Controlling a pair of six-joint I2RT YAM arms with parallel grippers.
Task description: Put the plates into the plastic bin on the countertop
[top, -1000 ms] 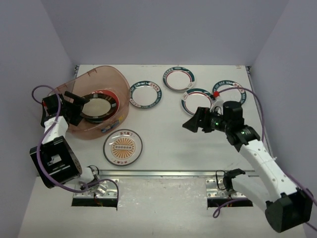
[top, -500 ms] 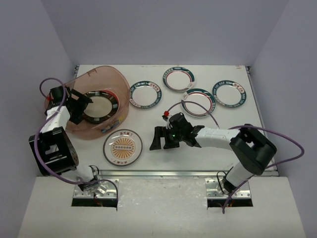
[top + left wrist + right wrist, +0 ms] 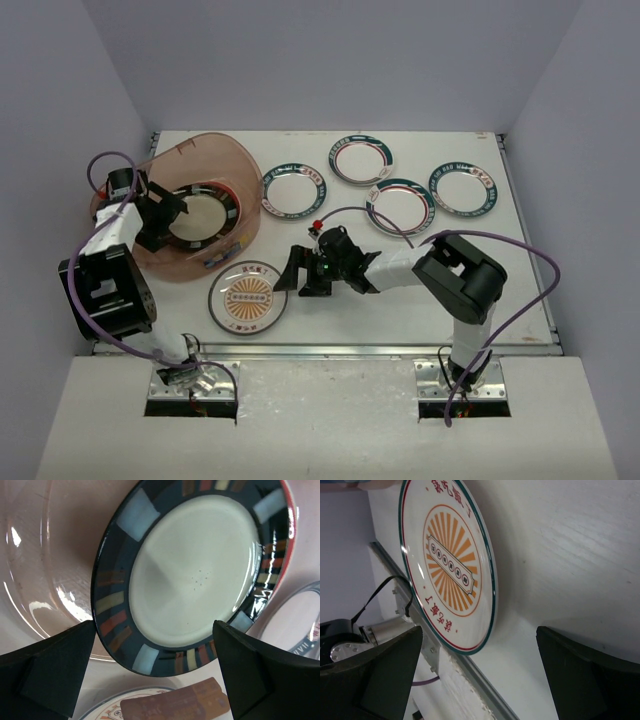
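Observation:
The plastic bin (image 3: 190, 165) stands at the back left of the countertop (image 3: 400, 300). Inside it a dark-rimmed plate (image 3: 200, 215) (image 3: 195, 575) lies on top, with the red edge of another plate (image 3: 288, 515) showing beneath. My left gripper (image 3: 165, 218) (image 3: 155, 680) hangs open inside the bin, over that plate's left rim and holding nothing. The orange-centred plate (image 3: 249, 296) (image 3: 447, 570) lies in front of the bin. My right gripper (image 3: 298, 277) (image 3: 480, 680) is open just right of it, low over the countertop and empty. Several small white plates (image 3: 295, 191) lie further back.
The other small plates lie at the back middle (image 3: 361, 160) and right (image 3: 400, 205) (image 3: 466, 190). The metal rail (image 3: 330, 349) (image 3: 470, 680) runs along the countertop's front edge, close to the orange-centred plate. A label (image 3: 175, 705) shows through the bin wall.
My right arm has swung from the right side of the table leftward and down to the orange-centred plate. The left gripper has moved slightly lower inside the bin. Both grippers stayed open.

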